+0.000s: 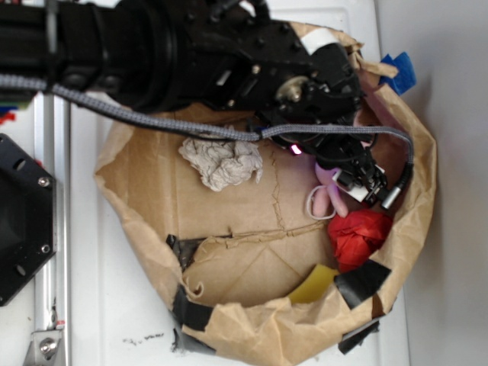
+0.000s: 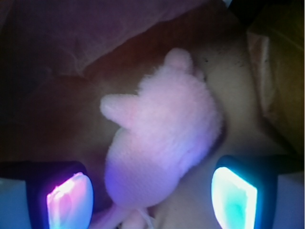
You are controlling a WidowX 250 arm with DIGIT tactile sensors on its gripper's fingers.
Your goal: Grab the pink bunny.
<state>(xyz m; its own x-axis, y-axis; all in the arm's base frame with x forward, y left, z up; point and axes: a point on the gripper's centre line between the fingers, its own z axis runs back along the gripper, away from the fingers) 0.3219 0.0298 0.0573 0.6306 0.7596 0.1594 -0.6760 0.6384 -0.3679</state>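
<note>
The pink bunny (image 2: 164, 129) is a pale-pink plush lying on the brown paper floor of the bag, filling the middle of the wrist view. In the exterior view the bunny (image 1: 329, 191) shows only partly under the arm, with its thin white loop beside it. My gripper (image 2: 152, 200) is open, its two lit fingertips (image 2: 71, 200) standing apart on either side of the bunny's lower end, with gaps on both sides. In the exterior view the gripper (image 1: 358, 177) hangs low over the bunny at the bag's right side.
A brown paper bag (image 1: 145, 221) with a rolled rim holds everything. A wrinkly off-white paper ball (image 1: 221, 162) lies at its upper left. A bright red wad of cloth (image 1: 358, 236) sits just below the bunny. A yellow piece (image 1: 314, 284) and black tape patches (image 1: 358, 284) are near the lower rim.
</note>
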